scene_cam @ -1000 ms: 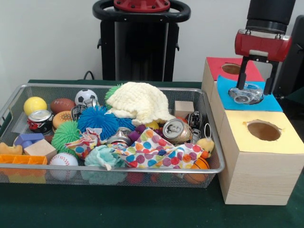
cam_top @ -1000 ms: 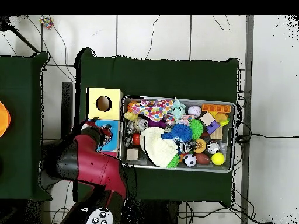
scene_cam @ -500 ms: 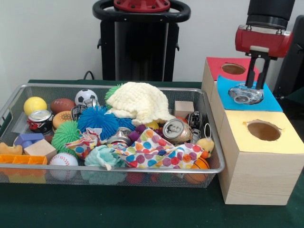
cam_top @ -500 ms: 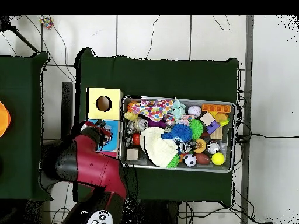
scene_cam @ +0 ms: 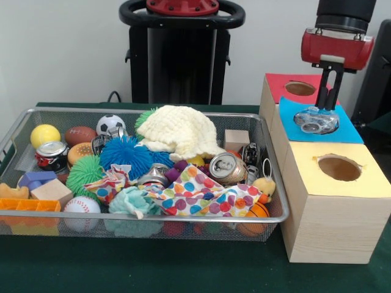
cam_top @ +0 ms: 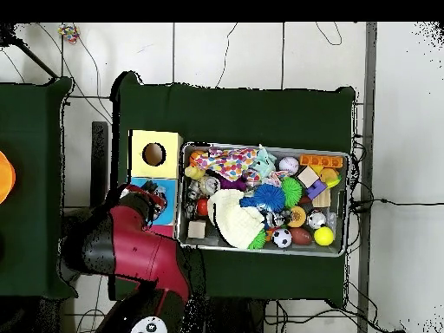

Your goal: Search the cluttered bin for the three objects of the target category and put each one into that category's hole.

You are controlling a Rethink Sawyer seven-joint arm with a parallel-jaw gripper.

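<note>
A crushed silver can (scene_cam: 316, 120) lies on the bright blue top (scene_cam: 348, 131) of the middle wooden box, covering its hole, so the hole itself is hidden. My gripper (scene_cam: 326, 105) hangs just above the can's far side, its fingers shut together and empty. The silver wire-mesh bin (scene_cam: 36, 114) lies to the left, full of clutter; it also shows in the overhead view (cam_top: 340, 156). In it are a silver can (scene_cam: 226, 168), a red-labelled can (scene_cam: 50, 153) and a crushed can (scene_cam: 153, 176). In the overhead view my red arm (cam_top: 130, 247) covers most of the blue box (cam_top: 166, 211).
A red-topped box (scene_cam: 278, 85) stands behind the blue one, and a yellow-topped box (scene_cam: 366, 183) with an open round hole (scene_cam: 339, 167) stands in front. The bin also holds a cream knit hat (scene_cam: 180, 131), balls, wooden blocks and a spotted cloth (scene_cam: 201, 192). The black pedestal (scene_cam: 181, 55) stands behind.
My gripper, which stood open around the can on the blue top, has shut its fingers together and risen slightly. The can stays on the blue top.
</note>
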